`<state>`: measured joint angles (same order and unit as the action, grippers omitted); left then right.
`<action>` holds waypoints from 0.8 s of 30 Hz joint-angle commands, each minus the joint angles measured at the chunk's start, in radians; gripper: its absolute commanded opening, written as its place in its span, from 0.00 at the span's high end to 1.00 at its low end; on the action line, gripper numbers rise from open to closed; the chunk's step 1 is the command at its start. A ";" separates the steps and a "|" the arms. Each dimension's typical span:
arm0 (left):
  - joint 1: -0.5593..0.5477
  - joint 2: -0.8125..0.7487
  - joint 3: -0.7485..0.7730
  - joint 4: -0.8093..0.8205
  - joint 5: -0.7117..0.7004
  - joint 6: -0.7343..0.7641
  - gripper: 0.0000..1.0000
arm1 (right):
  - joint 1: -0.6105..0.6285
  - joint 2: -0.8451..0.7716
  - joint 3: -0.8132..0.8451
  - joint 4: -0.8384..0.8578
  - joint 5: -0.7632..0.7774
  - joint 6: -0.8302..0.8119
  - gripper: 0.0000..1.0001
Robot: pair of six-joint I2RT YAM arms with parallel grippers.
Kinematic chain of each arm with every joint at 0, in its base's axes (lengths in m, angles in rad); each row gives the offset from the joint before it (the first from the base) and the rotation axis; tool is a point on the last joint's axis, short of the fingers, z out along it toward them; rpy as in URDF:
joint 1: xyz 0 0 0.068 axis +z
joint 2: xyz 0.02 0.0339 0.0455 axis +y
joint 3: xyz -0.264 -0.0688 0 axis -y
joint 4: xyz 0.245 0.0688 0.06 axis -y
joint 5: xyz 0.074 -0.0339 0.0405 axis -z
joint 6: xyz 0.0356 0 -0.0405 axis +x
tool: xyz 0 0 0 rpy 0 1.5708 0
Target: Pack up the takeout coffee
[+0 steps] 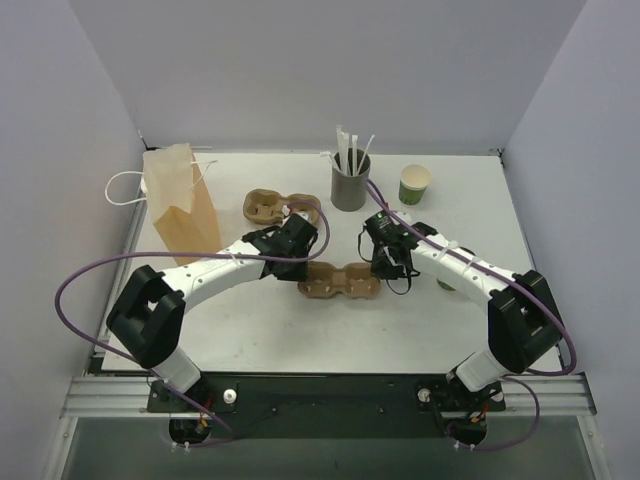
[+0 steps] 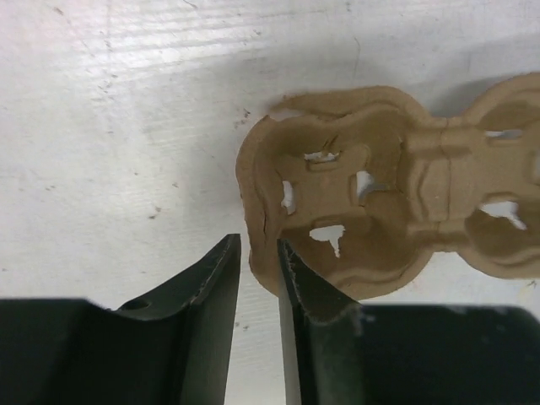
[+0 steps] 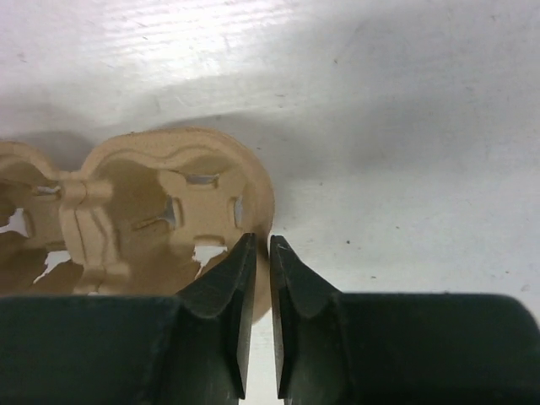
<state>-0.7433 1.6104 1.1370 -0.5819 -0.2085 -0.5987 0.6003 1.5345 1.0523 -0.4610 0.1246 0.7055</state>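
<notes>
A brown pulp cup carrier lies flat on the table between my two grippers. My left gripper is at its left end; in the left wrist view the jaws stand a little apart, the carrier rim lying loosely between the tips. My right gripper is at the right end, its jaws nearly together on the carrier rim. The takeout coffee does not show clearly. A dark patch peeks out under my right forearm; I cannot tell what it is.
A brown paper bag with white handles stands at the back left. A second pulp carrier lies behind my left gripper. A grey holder with straws and a lidless green cup stand at the back.
</notes>
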 commanded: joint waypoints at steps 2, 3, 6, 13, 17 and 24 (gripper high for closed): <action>-0.018 -0.020 0.023 0.103 0.020 -0.040 0.54 | -0.023 -0.042 -0.032 0.019 0.030 -0.009 0.80; -0.019 -0.027 0.029 0.100 0.021 -0.029 0.47 | -0.028 -0.048 -0.034 0.019 0.029 -0.014 0.76; -0.010 -0.056 0.085 0.059 0.061 0.017 0.38 | -0.057 -0.068 -0.043 0.021 0.009 -0.023 0.65; 0.097 -0.223 0.324 -0.141 0.150 0.054 0.37 | -0.082 -0.159 0.014 -0.028 -0.031 -0.060 0.60; 0.284 -0.273 0.609 -0.309 0.068 0.053 0.43 | -0.050 -0.122 0.093 -0.044 -0.071 -0.064 0.60; 0.715 -0.210 0.794 -0.443 -0.078 0.125 0.51 | -0.033 -0.047 0.152 -0.021 -0.153 -0.086 0.59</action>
<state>-0.1688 1.3323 1.8679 -0.8661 -0.2024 -0.5350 0.5636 1.4460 1.1679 -0.4690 0.0326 0.6453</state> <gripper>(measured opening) 0.508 0.404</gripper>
